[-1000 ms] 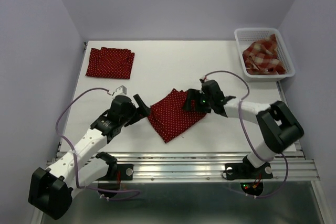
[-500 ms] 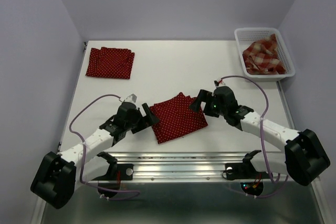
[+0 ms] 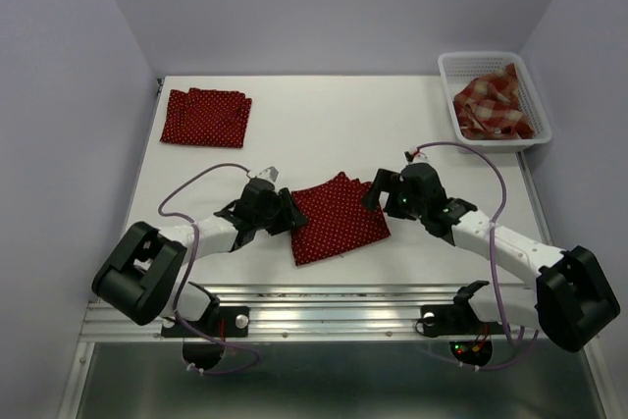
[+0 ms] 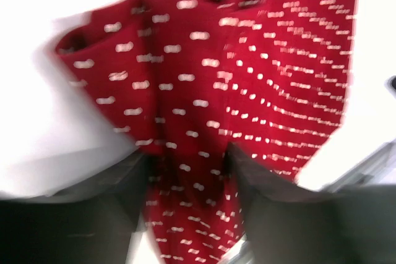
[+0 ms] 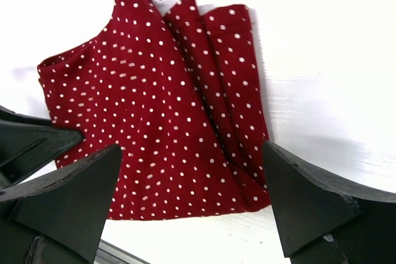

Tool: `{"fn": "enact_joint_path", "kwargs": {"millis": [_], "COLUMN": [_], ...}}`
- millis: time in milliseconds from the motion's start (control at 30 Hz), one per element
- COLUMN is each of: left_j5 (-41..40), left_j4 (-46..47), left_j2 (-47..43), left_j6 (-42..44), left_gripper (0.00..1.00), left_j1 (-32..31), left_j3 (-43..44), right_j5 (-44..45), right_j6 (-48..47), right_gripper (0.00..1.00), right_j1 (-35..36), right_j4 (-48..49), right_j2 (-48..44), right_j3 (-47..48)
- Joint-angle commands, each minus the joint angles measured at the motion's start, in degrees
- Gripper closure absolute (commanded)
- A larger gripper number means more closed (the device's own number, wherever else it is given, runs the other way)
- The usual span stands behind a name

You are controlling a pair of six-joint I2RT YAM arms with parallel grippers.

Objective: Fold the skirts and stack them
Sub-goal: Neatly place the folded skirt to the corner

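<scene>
While one skirt looks finished, two are not, so I judge the task roughly a third done. The dotted skirt (image 3: 339, 220) being worked lies flat on the table (image 3: 324, 125), well to the near left of the basket (image 3: 479, 55). It is folded down to a tilted, rough square. In the right wrist view its layers overlap in loose pleats along one side and the edges do not line up, so it reads as part-folded.

The folded skirt (image 3: 206, 117), also dotted, lies far to the left of the basket at about the same depth, as a neat flat rectangle. The plaid skirt (image 3: 491, 105) sits crumpled inside the basket, not yet folded. What is left, as I see it, is finishing the dotted skirt, stacking it, then folding the plaid one.

The left gripper (image 3: 289, 215) is at the skirt's edge farthest from the basket. Its wrist view shows cloth running between the two fingers (image 4: 133, 177), but blur hides whether they pinch it, so I cannot tell. The right gripper (image 3: 371, 193) hovers at the edge nearest the basket, jaws spread wide and holding nothing.
</scene>
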Motion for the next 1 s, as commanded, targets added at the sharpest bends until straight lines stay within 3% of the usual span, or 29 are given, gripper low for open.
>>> {"fn": "enact_joint_path", "kwargs": {"millis": [0,67,100,167,367,567,667,967], "left_j5": [-0.61,-0.78,-0.87,-2.01,-6.83,-20.61,-24.68,-37.95], "left_j4": [-3.26,-3.7,-4.05,-5.45,-13.7,-26.97,-28.84,-39.99], "left_j2": [5.29,6.35,6.79,7.4,9.51,11.89,12.94,26.38], "left_j6": [2.69,2.96,3.13,3.75,9.19,16.48,22.87,39.77], "left_gripper": [0.52,0.69,0.86,0.99,1.0,1.0,1.0,1.0], "left_j1": [-1.08,-1.08,-1.17,-1.08,-1.34,-1.34,-1.34,1.02], "left_j3": [1.0,1.61,2.31,3.8,13.36,26.65,34.89,57.5], "right_j5": [3.01,3.63,3.89,4.68,7.93,13.28,15.75,19.62], "right_j6": [-1.67,-2.02,-2.11,-2.55,-4.39,-7.29,-8.44,-10.99], "right_gripper": [0.0,0.0,0.0,0.0,0.0,0.0,0.0,0.0], "right_j1": [0.38,0.38,0.38,0.38,0.38,0.38,0.38,0.38], "right_j4": [0.13,-0.04,-0.13,-0.39,-1.36,-2.5,-3.03,-3.03], "right_j2": [-1.96,-2.39,-2.48,-2.92,-4.32,-6.26,-6.96,-5.21], "right_j3": [1.19,1.19,1.27,1.19,1.19,1.36,1.63,1.98]}}
